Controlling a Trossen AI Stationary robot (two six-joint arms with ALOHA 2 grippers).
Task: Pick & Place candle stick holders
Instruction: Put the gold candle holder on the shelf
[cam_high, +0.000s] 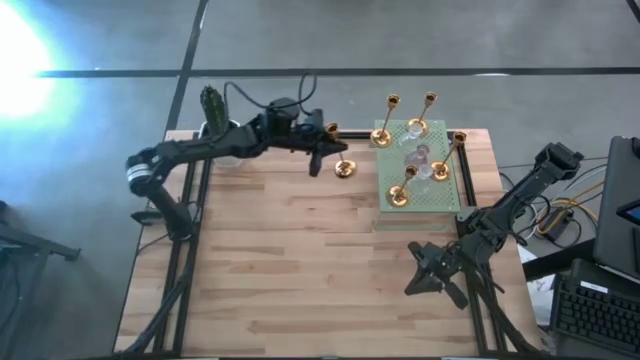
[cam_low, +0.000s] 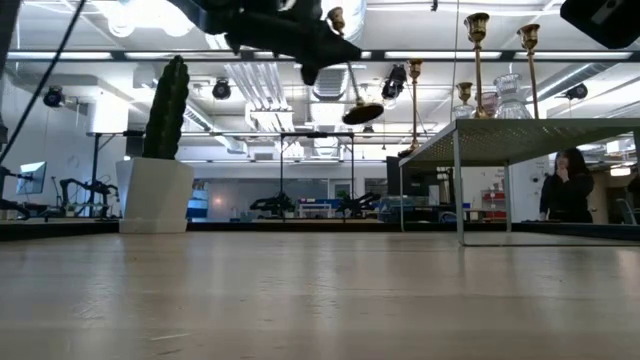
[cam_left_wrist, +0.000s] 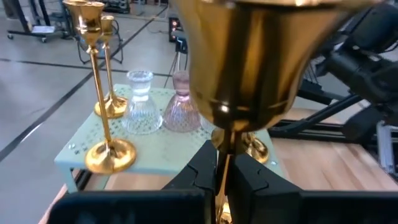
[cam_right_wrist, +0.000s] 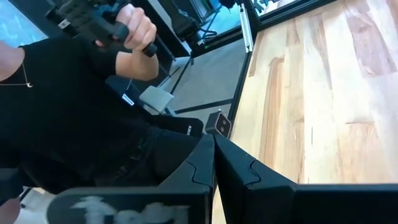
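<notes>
My left gripper (cam_high: 322, 150) hangs above the far middle of the table, left of the green perforated mat (cam_high: 455, 195), and is shut on a gold candle stick holder (cam_high: 340, 160). The low view shows that holder (cam_low: 352, 85) up in the air. On the raised mat stand several gold holders, such as a tall one (cam_left_wrist: 99, 93), and three glass ones (cam_left_wrist: 140, 102), all on their round bases. My right gripper (cam_high: 430, 272) waits shut at the table's near right corner, touching nothing. My left gripper pinches the holder's thin stem (cam_left_wrist: 222, 152) just under the wide cup (cam_left_wrist: 249, 62), between its two fingers (cam_left_wrist: 198, 174). The fingers come nearly level from the table's left and lie across the stem. The holder is lifted clear and tilted, its round base (cam_low: 362, 112) hanging lowest.
A white pot with a green cactus (cam_high: 212, 112) stands at the far left corner, behind my left arm. The mat is a small raised stand on legs (cam_low: 458, 190). A person in black (cam_right_wrist: 74, 112) is beyond the table's near edge. Bare wood fills the table's middle and near side.
</notes>
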